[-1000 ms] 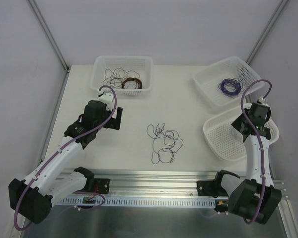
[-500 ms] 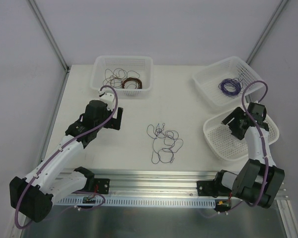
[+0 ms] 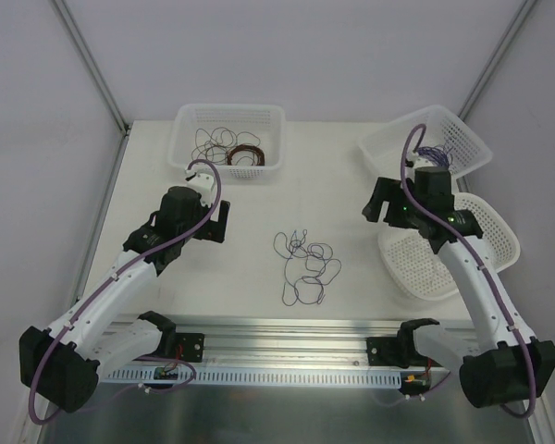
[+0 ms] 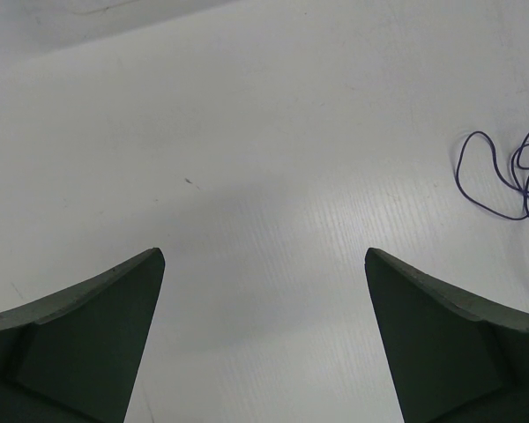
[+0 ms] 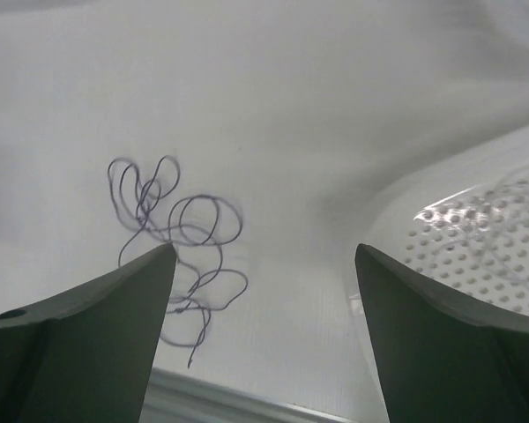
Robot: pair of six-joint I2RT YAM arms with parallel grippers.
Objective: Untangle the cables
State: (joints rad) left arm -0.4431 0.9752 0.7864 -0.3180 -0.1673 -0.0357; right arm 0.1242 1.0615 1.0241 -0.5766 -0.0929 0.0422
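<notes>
The cables [image 3: 305, 264] are a loose tangle of thin dark and purple wire lying flat on the white table's middle. My left gripper [image 3: 219, 222] hovers left of them, open and empty. In the left wrist view [image 4: 264, 256] only bare table lies between the fingers, and a purple loop of the cables [image 4: 502, 181] shows at the right edge. My right gripper [image 3: 379, 205] hangs right of and behind the tangle, open and empty. In the right wrist view [image 5: 264, 251] the cables [image 5: 172, 233] lie beyond the left finger.
A white basket [image 3: 227, 109] at the back left holds wound wire coils. A second basket [image 3: 393, 125] at the back right holds a purple coil. A third, perforated basket [image 3: 398, 276] [image 5: 476, 229] sits under my right forearm. A metal rail [image 3: 287, 326] runs along the near edge.
My right arm swung left from over the near right basket toward the table's middle, and its gripper went from shut to open. The left arm and the cables stayed put.
</notes>
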